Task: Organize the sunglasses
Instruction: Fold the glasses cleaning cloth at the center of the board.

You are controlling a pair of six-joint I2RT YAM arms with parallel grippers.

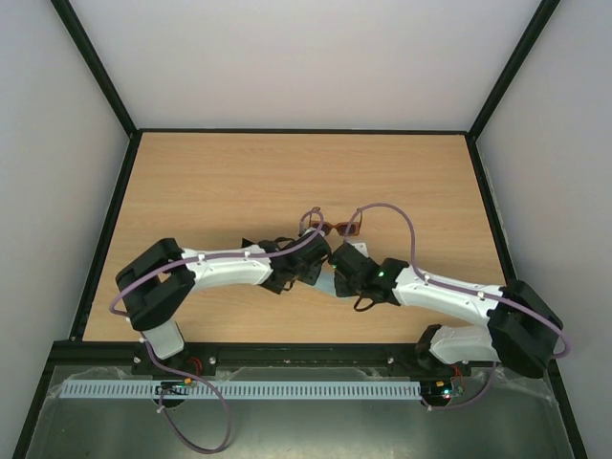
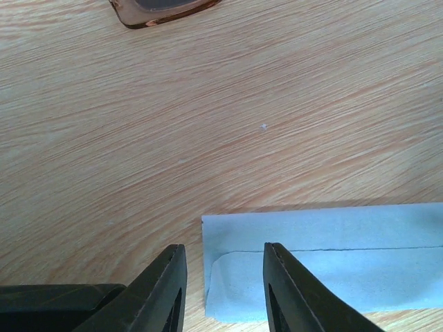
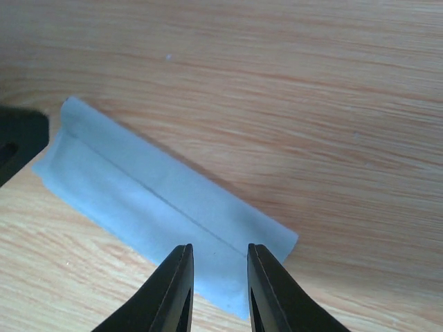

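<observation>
The sunglasses [image 1: 340, 228], brown translucent frame with dark lenses, lie on the wooden table just beyond both wrists; one lens corner shows at the top of the left wrist view [image 2: 160, 10]. A folded pale blue cloth [image 2: 325, 259] lies flat between the arms; it also shows in the right wrist view [image 3: 159, 200] and as a sliver from above [image 1: 328, 284]. My left gripper [image 2: 223, 287] is open and empty over the cloth's left end. My right gripper [image 3: 219, 283] is open and empty over the cloth's right end.
The black case [image 1: 256, 243] is mostly hidden behind the left wrist. Black rails border the table at left [image 1: 113, 229] and right [image 1: 486, 220]. Purple cables loop over both arms.
</observation>
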